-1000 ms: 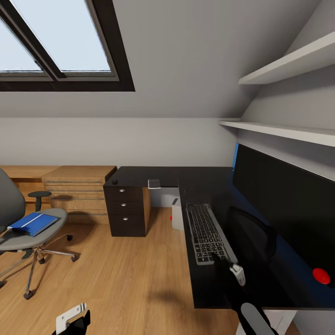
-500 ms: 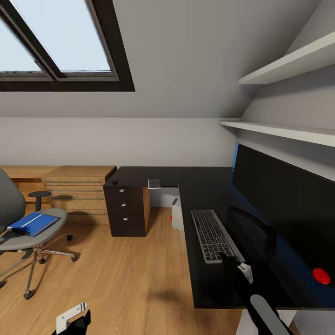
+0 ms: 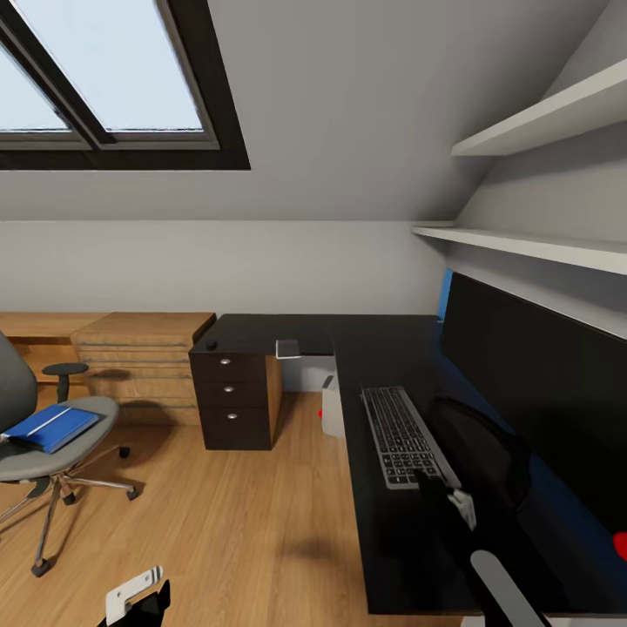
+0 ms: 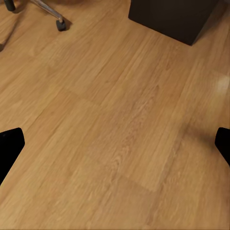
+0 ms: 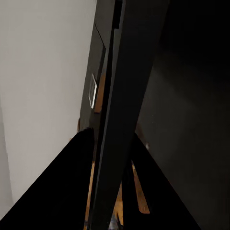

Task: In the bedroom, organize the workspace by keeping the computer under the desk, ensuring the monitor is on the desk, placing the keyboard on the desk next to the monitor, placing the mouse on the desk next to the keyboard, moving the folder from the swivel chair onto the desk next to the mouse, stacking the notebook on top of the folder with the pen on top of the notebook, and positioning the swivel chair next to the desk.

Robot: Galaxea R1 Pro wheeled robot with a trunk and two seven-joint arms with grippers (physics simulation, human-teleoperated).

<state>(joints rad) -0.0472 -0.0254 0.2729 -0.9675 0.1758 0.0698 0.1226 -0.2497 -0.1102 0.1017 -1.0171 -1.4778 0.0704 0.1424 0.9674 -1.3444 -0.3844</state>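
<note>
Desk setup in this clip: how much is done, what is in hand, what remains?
Done: the monitor stands on the desk, with the keyboard beside it. In hand: the right gripper sits at the keyboard's near end; whether it grips cannot be told. Left: the folder lies on the swivel chair, away from the desk. The left gripper hangs open above the floor.

Right arm reaches forward from the head view's lower right edge, pale forearm, dark wrist; right gripper [image 3: 440,489] low at the near end of the keyboard [image 3: 403,435], white fitting on the wrist just behind it; jaw state not readable, wrist view too dark. Left arm low at the bottom edge, only its gripper end showing; left gripper [image 4: 115,143] points down at the floor [image 4: 115,120], fingers [image 4: 9,143] spread wide apart, nothing between them.
</note>
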